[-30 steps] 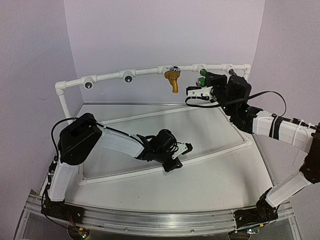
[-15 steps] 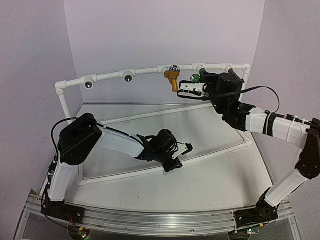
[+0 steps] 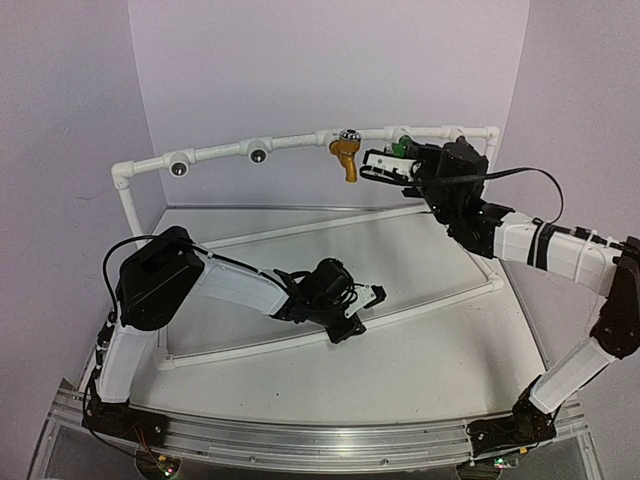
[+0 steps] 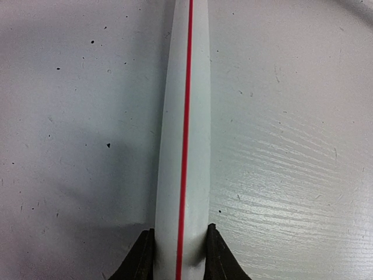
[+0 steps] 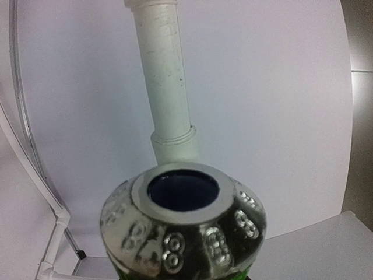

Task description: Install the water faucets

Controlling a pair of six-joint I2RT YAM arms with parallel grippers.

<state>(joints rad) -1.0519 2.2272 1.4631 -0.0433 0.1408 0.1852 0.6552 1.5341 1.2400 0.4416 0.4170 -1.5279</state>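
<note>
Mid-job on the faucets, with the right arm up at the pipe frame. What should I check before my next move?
1. Right end effector shut on green faucet: ok.
2. Green faucet seated in pipe frame: cannot tell, its socket is hidden.
3. Mustard-yellow faucet hanging from the frame: ok.
4. Left end effector clamped on lower white pipe: ok.
5. Two sockets at left unfilled: ok.

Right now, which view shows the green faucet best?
Right wrist: the green faucet is close up, silver cap and open bore clear, the white pipe behind it. Top external shows only a green speck at the right gripper. Left wrist shows only the red-striped pipe.
</note>
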